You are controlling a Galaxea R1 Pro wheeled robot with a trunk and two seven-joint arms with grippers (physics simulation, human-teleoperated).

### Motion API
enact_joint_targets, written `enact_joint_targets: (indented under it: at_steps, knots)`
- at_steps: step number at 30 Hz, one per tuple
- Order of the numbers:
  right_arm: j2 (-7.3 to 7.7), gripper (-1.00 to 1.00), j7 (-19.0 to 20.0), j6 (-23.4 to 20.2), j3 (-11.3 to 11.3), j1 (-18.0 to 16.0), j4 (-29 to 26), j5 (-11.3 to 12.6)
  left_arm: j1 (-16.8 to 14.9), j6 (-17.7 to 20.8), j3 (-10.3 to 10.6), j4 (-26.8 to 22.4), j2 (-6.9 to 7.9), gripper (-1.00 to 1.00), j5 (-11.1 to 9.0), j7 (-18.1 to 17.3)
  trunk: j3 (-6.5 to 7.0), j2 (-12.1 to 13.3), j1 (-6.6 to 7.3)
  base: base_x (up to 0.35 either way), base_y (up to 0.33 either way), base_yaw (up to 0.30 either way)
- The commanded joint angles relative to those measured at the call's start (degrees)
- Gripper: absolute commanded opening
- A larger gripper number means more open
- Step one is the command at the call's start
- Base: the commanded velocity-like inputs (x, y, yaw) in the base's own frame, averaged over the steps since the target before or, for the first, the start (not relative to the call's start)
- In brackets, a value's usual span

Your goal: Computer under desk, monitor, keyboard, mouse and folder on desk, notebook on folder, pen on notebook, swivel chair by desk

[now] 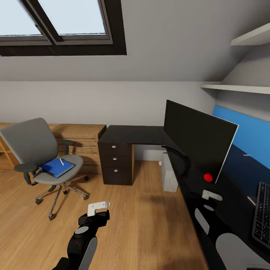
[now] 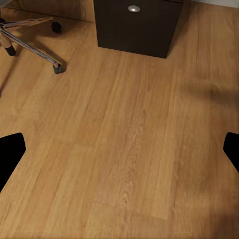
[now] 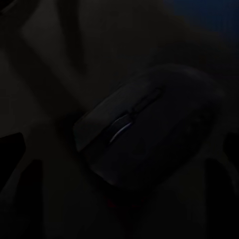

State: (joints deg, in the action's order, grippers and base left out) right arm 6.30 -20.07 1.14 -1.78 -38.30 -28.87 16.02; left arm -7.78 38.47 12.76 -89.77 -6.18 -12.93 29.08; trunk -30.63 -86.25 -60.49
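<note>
**Screen and keys are up; the chair's pile still waits**

I use the desk [image 1: 131, 135] as my marker and go from near to far.

Closest to me, my left gripper [image 1: 98, 208] hangs over the bare wood floor [image 2: 129, 149], out in front of the desk. Its two fingers are spread wide and hold nothing. My right gripper [image 1: 211, 195] is over the desk top, just below the red dot on the screen. In the right wrist view the mouse [image 3: 144, 132] lies dark, right under it. I cannot tell if those fingers are spread or pressed together. It is too dark.

The keyboard [image 1: 261, 213] is on the desk, at its near right end. The monitor [image 1: 197, 140] stands on the desk too. The computer [image 1: 169, 176] sits on the floor under the desk. I think those parts are done.

Left of the desk, well apart from it, is the chair [image 1: 41, 157]. The folder [image 1: 57, 167] still lies on its seat, and the pen [image 1: 61, 161] lies on top. I cannot pick out the notebook. So the pile and the chair are left to move.

Far back there is a low wooden shelf [image 1: 80, 137] beside the desk, a grey wall, a skylight [image 1: 56, 22] up high, and a blue wall panel [image 1: 247, 135] behind the monitor.
</note>
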Motion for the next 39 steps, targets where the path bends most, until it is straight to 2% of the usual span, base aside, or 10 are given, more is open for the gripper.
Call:
enact_joint_targets:
  at_steps: [1,39]
  knots:
    - [0.03,1.00,-0.14,0.10,-0.01,-0.04,-0.05,0.59,-0.05,0.12,0.07,-0.06,0.02,1.00,-0.60,0.56,-0.06,-0.03,0.00,0.000,0.000,0.000]
    - [0.91,1.00,-0.14,0.09,-0.15,-0.08,-0.05,0.68,-0.05,0.12,0.07,0.12,-0.02,1.00,-0.60,0.54,-0.06,-0.03,0.00,0.006,0.000,0.000]
